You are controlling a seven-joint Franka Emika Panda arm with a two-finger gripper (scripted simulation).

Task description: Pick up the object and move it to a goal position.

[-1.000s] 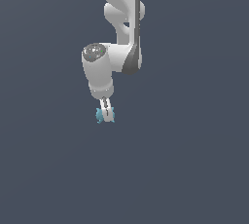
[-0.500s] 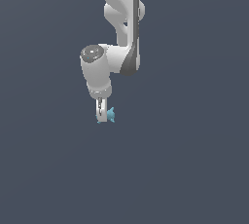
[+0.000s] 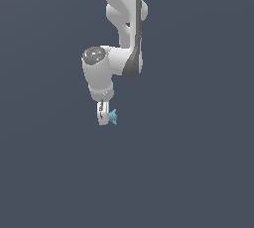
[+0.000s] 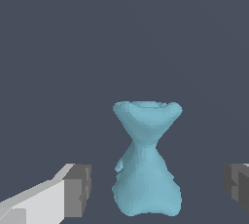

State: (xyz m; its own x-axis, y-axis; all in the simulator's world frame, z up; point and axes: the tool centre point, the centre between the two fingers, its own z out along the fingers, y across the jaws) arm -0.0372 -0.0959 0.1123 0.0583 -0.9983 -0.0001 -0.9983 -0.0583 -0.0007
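Observation:
The object (image 4: 146, 169) is a small teal-blue bow-tie piece, pinched in the middle and bumpy. In the wrist view it stands between my two grey fingertips (image 4: 78, 191), with a clear gap on each side. My gripper (image 4: 158, 189) is open around it and touches it on neither side. In the exterior view the gripper (image 3: 103, 118) points down from the white arm. There the object (image 3: 113, 117) shows as a teal tip at the exterior view's right of the fingers, partly hidden by them.
The surroundings are a plain dark grey-blue surface (image 3: 188, 172) with no other objects, edges or markers in view. The white arm (image 3: 124, 33) comes down from the top of the exterior view.
The wrist has turned and the hand has shifted slightly to the exterior view's left. The object, first seen sticking out on both sides of the fingers, now shows at their right side.

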